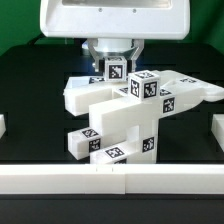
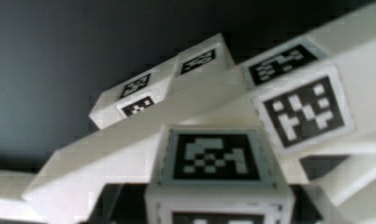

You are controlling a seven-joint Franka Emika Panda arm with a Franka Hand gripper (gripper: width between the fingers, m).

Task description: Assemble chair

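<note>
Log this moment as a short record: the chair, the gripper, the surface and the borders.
chair: white parts already joined into one cluster, black-and-white square tags on many faces
gripper: directly above the cluster, at its topmost tagged piece; fingers visible, closed on it
wrist view: filled by tagged white blocks, blurred
surface: black table
borders: white rails at the front and both sides

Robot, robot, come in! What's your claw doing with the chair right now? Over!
Gripper low over the chair, fingers visible, closed on a small tagged cube. Chair parts bunched together in the middle of the table, tags showing. Nothing in the way.
</note>
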